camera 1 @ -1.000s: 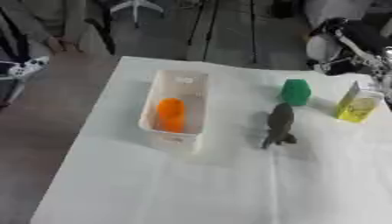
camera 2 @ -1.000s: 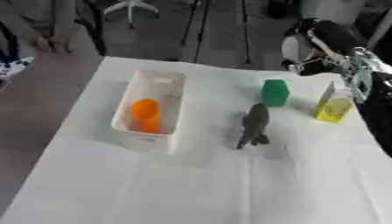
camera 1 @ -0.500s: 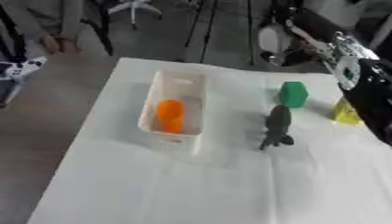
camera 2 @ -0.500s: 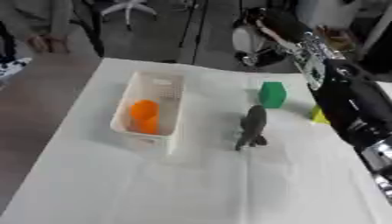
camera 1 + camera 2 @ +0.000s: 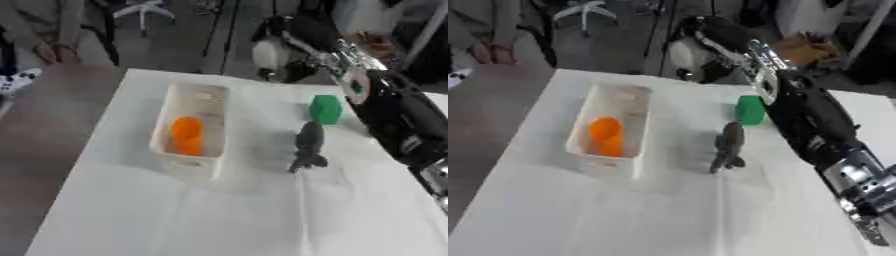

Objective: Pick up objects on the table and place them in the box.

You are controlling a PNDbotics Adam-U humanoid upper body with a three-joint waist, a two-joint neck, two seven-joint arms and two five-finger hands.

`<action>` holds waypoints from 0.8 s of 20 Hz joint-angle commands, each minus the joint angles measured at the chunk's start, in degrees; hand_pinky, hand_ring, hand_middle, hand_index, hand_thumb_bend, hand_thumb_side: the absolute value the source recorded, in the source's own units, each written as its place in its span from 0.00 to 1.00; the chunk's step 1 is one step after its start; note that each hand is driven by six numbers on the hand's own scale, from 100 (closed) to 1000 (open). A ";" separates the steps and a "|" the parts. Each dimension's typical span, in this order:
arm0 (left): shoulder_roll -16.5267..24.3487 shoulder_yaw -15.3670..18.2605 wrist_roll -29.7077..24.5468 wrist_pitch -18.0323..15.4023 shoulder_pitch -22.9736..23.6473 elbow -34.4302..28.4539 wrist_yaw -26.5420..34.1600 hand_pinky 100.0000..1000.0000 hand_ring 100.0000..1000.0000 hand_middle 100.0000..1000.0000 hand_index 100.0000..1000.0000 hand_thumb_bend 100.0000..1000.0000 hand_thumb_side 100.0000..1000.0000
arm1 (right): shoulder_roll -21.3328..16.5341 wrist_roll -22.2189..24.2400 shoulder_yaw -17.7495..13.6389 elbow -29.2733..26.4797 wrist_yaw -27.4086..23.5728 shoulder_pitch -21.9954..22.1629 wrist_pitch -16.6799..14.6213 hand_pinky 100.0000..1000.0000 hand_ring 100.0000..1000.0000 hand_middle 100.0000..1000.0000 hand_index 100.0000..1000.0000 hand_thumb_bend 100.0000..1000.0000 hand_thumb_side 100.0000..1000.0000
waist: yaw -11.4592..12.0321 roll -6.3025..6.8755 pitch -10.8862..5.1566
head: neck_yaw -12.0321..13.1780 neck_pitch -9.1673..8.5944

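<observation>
A white box (image 5: 213,107) stands left of the table's middle with an orange object (image 5: 185,134) inside it. To its right lies a dark grey fish-shaped toy (image 5: 308,146), and behind that a green block (image 5: 325,109). My right arm (image 5: 398,120) crosses the table's right side. Its hand (image 5: 282,51) hovers over the far table edge, behind the box and left of the green block. It seems to hold a round white object. A white and black shape at the left edge looks like a game controller (image 5: 19,80), off the table.
The white table (image 5: 201,215) runs forward with bare cloth in front of the box and toy. Tripod legs, a chair base and a seated person stand beyond the far edge. My right forearm covers the spot right of the green block.
My right arm has swung left from the upper right corner along the back of the table. It now hides the yellow bottle that stood right of the green block.
</observation>
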 commanded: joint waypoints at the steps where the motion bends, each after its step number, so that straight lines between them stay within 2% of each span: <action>1: 0.32 0.12 -0.11 -0.06 -1.03 -1.36 0.25 0.55 0.66 0.81 0.89 0.41 0.92 | 0.16 1.99 0.94 -3.98 -2.14 -1.72 -0.88 0.11 0.33 0.62 0.57 0.33 0.00 | 0.09 -0.54 -1.54 | -1.60 -0.90; 6: 0.23 0.04 -0.17 -0.06 -1.12 -1.38 0.28 0.55 0.66 0.81 0.89 0.41 0.92 | 1.80 5.16 2.23 -5.79 -4.32 -2.17 -1.77 0.11 0.33 0.63 0.57 0.33 0.00 | 0.19 -0.63 -1.65 | -2.71 -1.20; 10: 0.16 0.04 -0.18 -0.02 -1.22 -1.43 0.28 0.55 0.66 0.81 0.89 0.41 0.92 | 3.52 8.57 3.20 -5.10 -5.39 -1.85 -3.77 0.11 0.33 0.63 0.59 0.34 0.00 | 0.10 -0.76 -1.67 | -2.78 -1.43; 11: 0.13 0.04 -0.18 -0.04 -1.31 -1.48 0.29 0.55 0.66 0.81 0.89 0.41 0.92 | 3.97 9.45 3.61 -4.99 -5.53 -1.65 -4.47 0.11 0.33 0.64 0.60 0.30 0.00 | 0.11 -0.83 -1.61 | -2.68 -1.50; 14: 0.10 0.06 -0.16 -0.02 -1.39 -1.57 0.29 0.55 0.66 0.81 0.89 0.41 0.92 | 4.55 11.25 3.75 -4.61 -6.08 -1.52 -5.75 0.11 0.33 0.64 0.60 0.30 0.00 | 0.06 -0.87 -1.56 | -2.53 -1.56; 15: 0.05 0.02 -0.20 -0.01 -1.40 -1.58 0.30 0.55 0.66 0.81 0.89 0.41 0.92 | 5.05 11.82 4.10 -4.46 -6.34 -1.34 -6.33 0.11 0.32 0.64 0.61 0.21 0.00 | 0.12 -0.94 -1.52 | -2.27 -1.60; 16: 0.00 0.01 -0.23 0.00 -1.40 -1.57 0.30 0.55 0.66 0.81 0.89 0.41 0.92 | 5.50 12.42 4.35 -4.08 -6.86 -1.23 -7.04 0.11 0.32 0.64 0.61 0.21 0.00 | 0.15 -0.97 -1.50 | -2.06 -1.63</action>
